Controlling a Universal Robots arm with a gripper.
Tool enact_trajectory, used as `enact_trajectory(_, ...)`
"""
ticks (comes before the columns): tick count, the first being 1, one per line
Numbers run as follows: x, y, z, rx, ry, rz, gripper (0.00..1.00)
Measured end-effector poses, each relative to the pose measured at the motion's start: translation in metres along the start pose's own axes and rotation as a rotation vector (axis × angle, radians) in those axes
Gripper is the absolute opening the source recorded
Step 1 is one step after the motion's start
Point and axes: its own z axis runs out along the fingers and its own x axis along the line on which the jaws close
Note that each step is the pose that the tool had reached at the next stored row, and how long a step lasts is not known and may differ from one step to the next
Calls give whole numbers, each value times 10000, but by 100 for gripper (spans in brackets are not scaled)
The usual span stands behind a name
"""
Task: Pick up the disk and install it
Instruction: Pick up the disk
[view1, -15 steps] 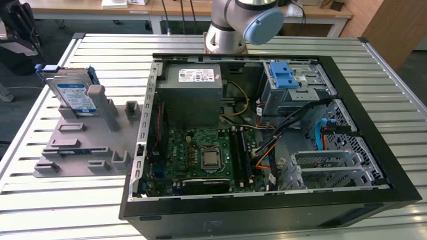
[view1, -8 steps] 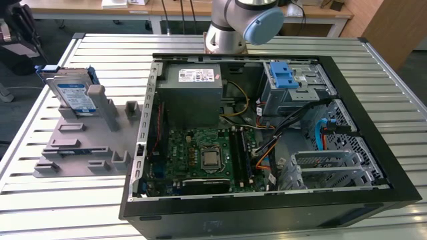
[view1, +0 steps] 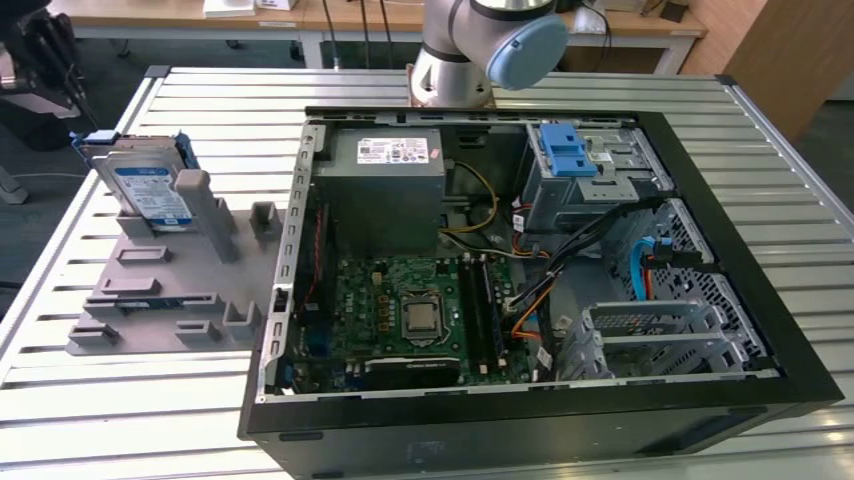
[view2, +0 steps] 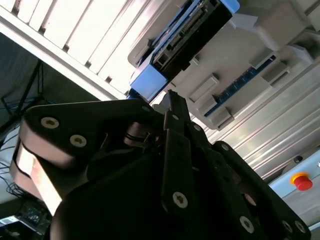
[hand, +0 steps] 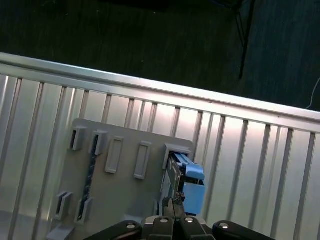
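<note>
The disk (view1: 144, 186), a silver drive with a blue-and-white label and blue rails, stands on edge in a slot of the grey holder (view1: 167, 285) at the exterior view's left. In the first wrist view I look down on the disk's (hand: 193, 186) blue end, and my gripper (hand: 172, 206) hangs over it with space between. In the second wrist view the black fingers (view2: 176, 131) meet at their tips, so my gripper (view2: 172, 98) is shut on nothing, a short way from the disk (view2: 192, 30).
An open computer case (view1: 747, 290) lies on the slatted metal table (view1: 160, 410), with a grey power supply (view1: 384, 165), a motherboard (view1: 414, 310) and a drive cage with blue tabs (view1: 571, 150). The arm's base (view1: 487, 45) stands behind it. A red button (view2: 301, 181) is beside the table.
</note>
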Motion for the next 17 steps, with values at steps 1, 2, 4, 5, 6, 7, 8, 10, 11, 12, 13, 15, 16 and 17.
enact_trajectory(1,0,0,3,1,-3,152,11)
enact_trajectory(2,-1,0,4,2,-5,299,11)
enact_trajectory(4,-2,-1,6,6,-8,450,11)
enact_trajectory(5,-3,-1,6,6,-9,451,11)
enact_trajectory(6,-4,-1,6,6,-9,452,11)
enact_trajectory(7,-4,-1,6,6,-8,453,11)
enact_trajectory(8,-5,-1,6,5,-8,452,17)
enact_trajectory(10,-5,-1,6,6,-8,460,23)
enact_trajectory(11,-8,-2,8,6,-8,496,29)
enact_trajectory(12,-13,-3,11,7,-8,574,35)
enact_trajectory(13,-14,-3,16,9,-10,692,35)
enact_trajectory(15,-16,-3,32,10,-15,954,47)
enact_trajectory(16,-29,-6,43,8,-15,1005,47)
enact_trajectory(17,-50,-9,57,10,-16,1023,47)
